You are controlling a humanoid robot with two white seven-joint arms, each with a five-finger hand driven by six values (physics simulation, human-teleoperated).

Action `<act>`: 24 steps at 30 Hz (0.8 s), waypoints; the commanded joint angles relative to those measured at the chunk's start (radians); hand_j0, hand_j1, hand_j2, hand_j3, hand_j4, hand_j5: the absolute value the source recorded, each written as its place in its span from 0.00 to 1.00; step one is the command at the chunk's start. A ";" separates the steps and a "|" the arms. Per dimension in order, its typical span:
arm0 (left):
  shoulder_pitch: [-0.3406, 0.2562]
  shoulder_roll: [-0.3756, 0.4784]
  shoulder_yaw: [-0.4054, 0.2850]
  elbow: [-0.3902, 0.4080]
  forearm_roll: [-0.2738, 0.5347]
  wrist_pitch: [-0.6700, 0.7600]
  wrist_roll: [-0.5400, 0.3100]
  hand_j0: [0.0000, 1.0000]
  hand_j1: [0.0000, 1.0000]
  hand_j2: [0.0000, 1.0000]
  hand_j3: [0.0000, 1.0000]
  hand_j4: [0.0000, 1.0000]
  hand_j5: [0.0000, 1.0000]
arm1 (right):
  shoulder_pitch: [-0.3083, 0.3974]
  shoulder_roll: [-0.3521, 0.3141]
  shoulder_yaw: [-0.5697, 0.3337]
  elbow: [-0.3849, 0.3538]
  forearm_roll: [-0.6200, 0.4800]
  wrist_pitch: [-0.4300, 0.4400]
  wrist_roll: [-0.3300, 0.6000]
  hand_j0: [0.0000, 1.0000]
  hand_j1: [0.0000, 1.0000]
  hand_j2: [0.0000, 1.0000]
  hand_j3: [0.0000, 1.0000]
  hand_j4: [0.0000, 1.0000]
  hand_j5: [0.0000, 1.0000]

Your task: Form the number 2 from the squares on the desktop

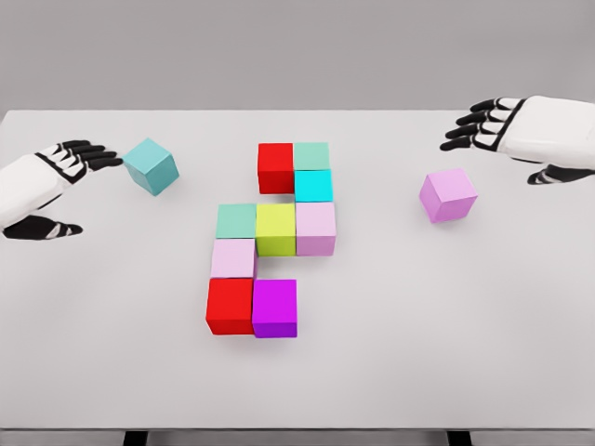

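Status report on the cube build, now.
Both hands, left and right, open, holding nothing. Two loose: teal cube, pink cube. Nothing blocking.

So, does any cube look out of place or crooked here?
Yes, two. The teal cube near the left robot hand and the pink cube below the right robot hand sit apart from the assembled group, and both are rotated askew.

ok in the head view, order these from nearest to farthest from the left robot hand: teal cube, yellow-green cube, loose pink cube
Measured from the left robot hand:
1. teal cube, just right of its fingertips, on the table's left side.
2. yellow-green cube, in the middle of the assembled block shape.
3. loose pink cube, alone on the right side, below the right robot hand.
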 commanded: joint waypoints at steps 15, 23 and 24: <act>-0.508 -0.042 -0.353 0.246 0.017 0.000 -0.530 1.00 1.00 1.00 1.00 1.00 1.00 | -0.029 0.103 0.220 -0.030 -0.063 0.796 0.000 1.00 1.00 1.00 1.00 1.00 1.00; -0.847 -0.254 -0.697 0.635 0.022 0.000 -0.530 1.00 1.00 1.00 1.00 1.00 1.00 | -0.133 0.177 0.380 0.091 -0.052 0.811 0.000 1.00 1.00 1.00 1.00 1.00 1.00; -0.861 -0.260 -0.697 0.652 0.025 0.000 -0.530 1.00 1.00 1.00 1.00 1.00 1.00 | -0.133 0.177 0.381 0.097 -0.053 0.811 0.000 1.00 1.00 1.00 1.00 1.00 1.00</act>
